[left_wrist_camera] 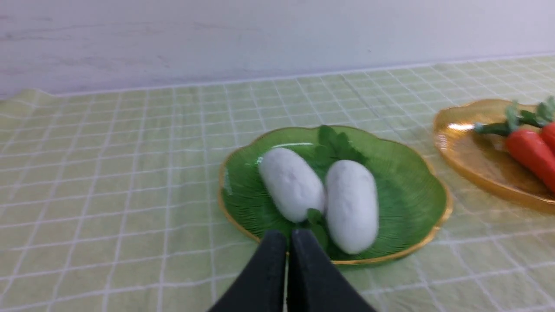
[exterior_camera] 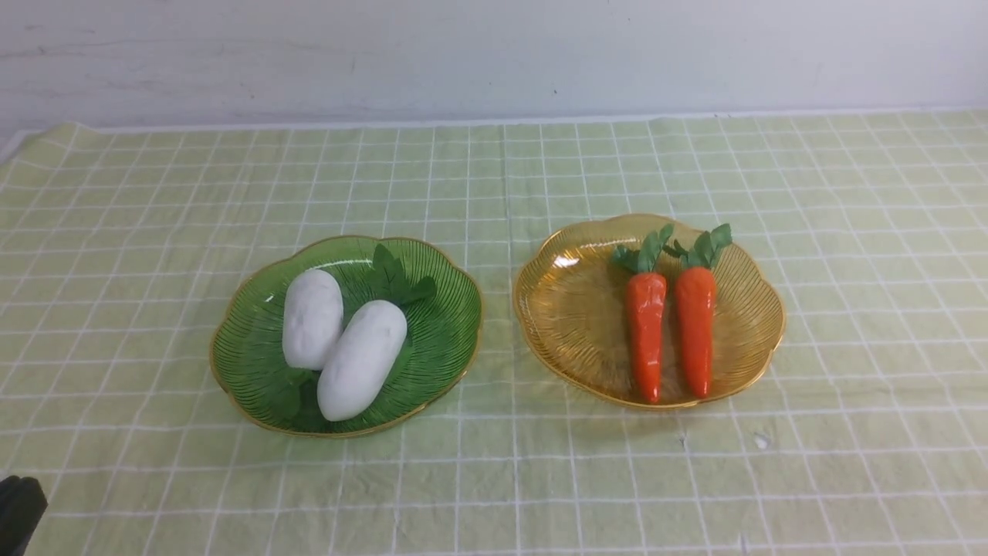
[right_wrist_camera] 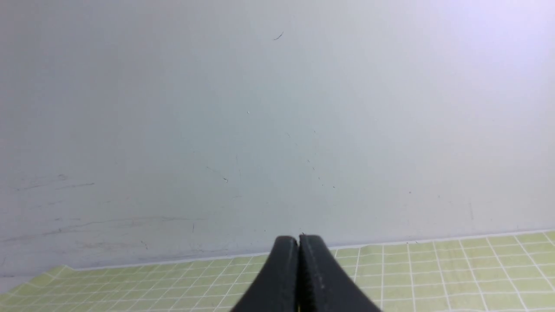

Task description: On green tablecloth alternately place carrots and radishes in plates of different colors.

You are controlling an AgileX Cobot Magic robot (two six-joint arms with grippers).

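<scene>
I'd call it done: both radishes point(exterior_camera: 360, 359) in the green plate point(exterior_camera: 444, 332) at nine o'clock, both carrots point(exterior_camera: 645, 332) in the yellow plate point(exterior_camera: 571, 316) at three. My left claw point(left_wrist_camera: 287, 236) and right claw point(right_wrist_camera: 299, 240) are pressed together, empty.

Front and left wrist views share green plate point(exterior_camera: 446, 328).

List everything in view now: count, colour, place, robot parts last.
green tablecloth: one, pale yellow-green, white grid, under both plates.
wall: one, whitish, behind the cloth.
green plate: one, deep green, gold rim, left.
radishes: two, white, in the green plate.
amber plate: one, amber, gold rim, right.
carrots: two, orange, green tops, in the amber plate.
left jaws: one pair, black, shut, near the green plate.
right jaws: one pair, black, shut, facing the wall.
</scene>
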